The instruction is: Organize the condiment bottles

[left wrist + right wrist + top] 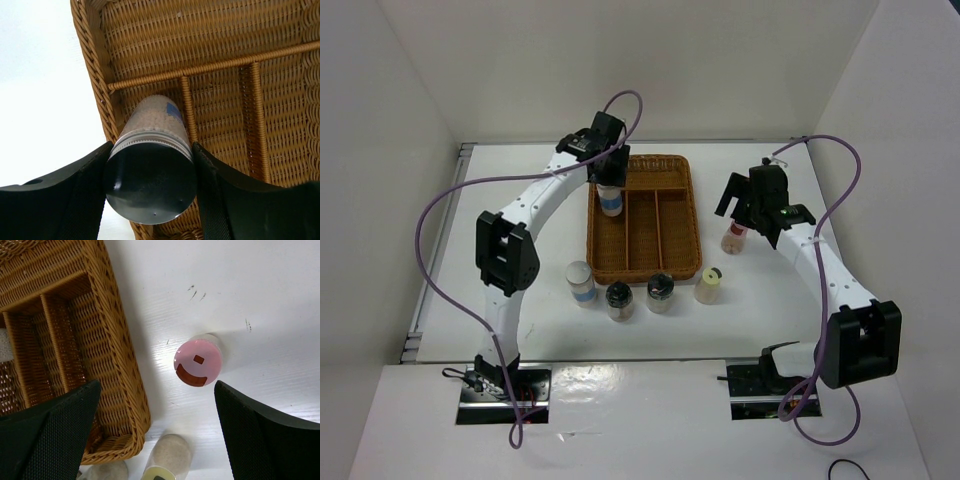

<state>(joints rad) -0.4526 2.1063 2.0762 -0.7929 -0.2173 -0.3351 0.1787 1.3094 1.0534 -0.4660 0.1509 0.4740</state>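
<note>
The left hand [606, 170], clamped on a blue-banded white bottle [611, 201] over the tray's [694, 232] far-left slot, looks due to lower and release; the right hand [747, 206] gapes above the pink-capped bottle [198, 362], right of the tray.

You've got a lower-centre row, all upright: white bottle [581, 282], left black-capped bottle [619, 298], right black-capped bottle [660, 291], yellow-capped bottle [708, 285]. Pink-capped bottle [734, 238] stands right of centre; second white bottle [611, 198] upper centre.

tray [645, 274]: brown wicker weave; held bottle [610, 201]: white, blue band; rightmost bottle [198, 362]: pink cap
</note>
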